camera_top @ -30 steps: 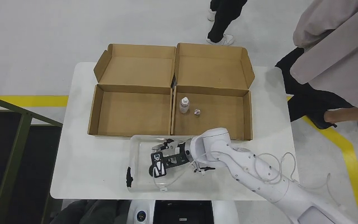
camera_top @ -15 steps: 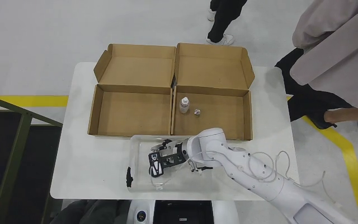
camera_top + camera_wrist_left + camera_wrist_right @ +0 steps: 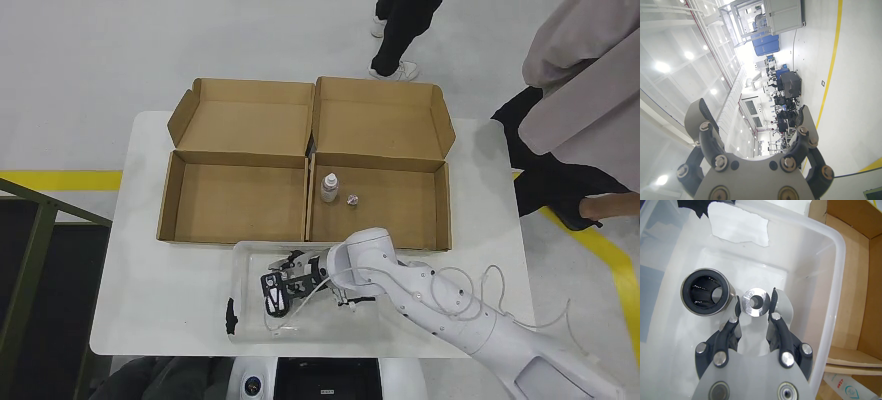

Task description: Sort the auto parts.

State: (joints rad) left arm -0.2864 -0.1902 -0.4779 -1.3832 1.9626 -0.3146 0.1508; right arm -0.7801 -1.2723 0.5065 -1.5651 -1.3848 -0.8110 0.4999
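My right gripper (image 3: pixel 755 303) is down inside the clear plastic bin (image 3: pixel 837 279). Its two fingers stand on either side of a small silver bushing (image 3: pixel 761 311) with a centre hole, close to it but with a thin gap on one side, so it is open. Beside the bushing lies a larger steel linear bearing (image 3: pixel 705 291) with a black bore. From above, the right gripper (image 3: pixel 278 290) is in the left half of the bin (image 3: pixel 236 262). My left gripper (image 3: pixel 753 111) is open, holds nothing and faces away from the table.
Two open cardboard boxes sit behind the bin: the left box (image 3: pixel 235 200) and the right box (image 3: pixel 400 210), which holds a small white bottle (image 3: pixel 329 187) and a small metal part (image 3: pixel 352 200). A black piece (image 3: pixel 230 317) sits at the bin's left end.
The right gripper has moved a little lower in the bin. Nothing else has moved.
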